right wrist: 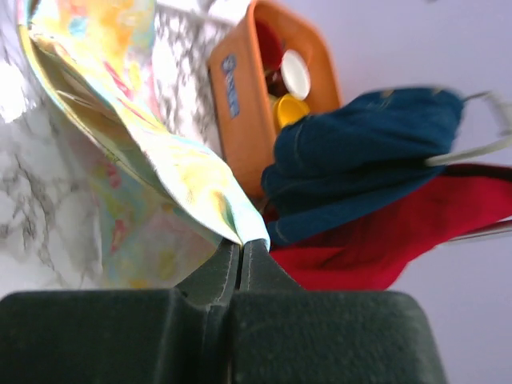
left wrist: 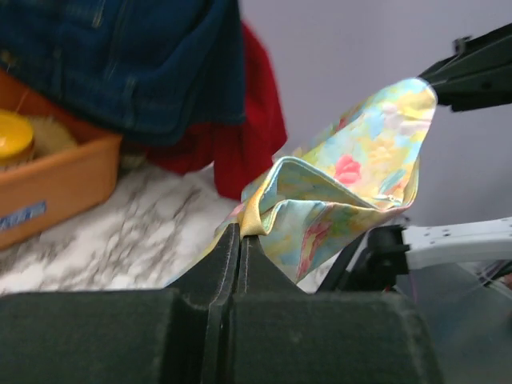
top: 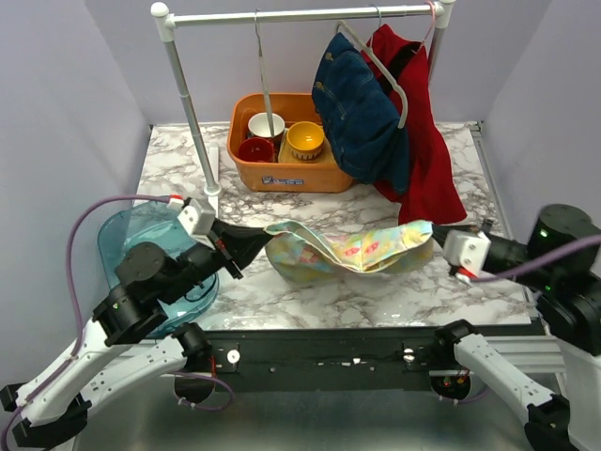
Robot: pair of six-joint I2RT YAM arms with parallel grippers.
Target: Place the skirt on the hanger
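The floral pastel skirt (top: 347, 249) hangs stretched between my two grippers high above the marble table. My left gripper (top: 261, 235) is shut on its left waist corner; in the left wrist view (left wrist: 240, 232) the yellow hem is pinched between the jaws. My right gripper (top: 437, 237) is shut on the right corner, which shows in the right wrist view (right wrist: 242, 244) too. The skirt (left wrist: 344, 184) sags in the middle. An empty white hanger (top: 380, 66) hangs on the white rail (top: 300, 14), left of the denim garment.
A denim garment (top: 362, 113) and a red garment (top: 427, 141) hang from the rail at right. An orange bin (top: 282, 169) with a red, a white and a yellow bowl stands behind. A blue transparent tub (top: 141, 244) sits at the left.
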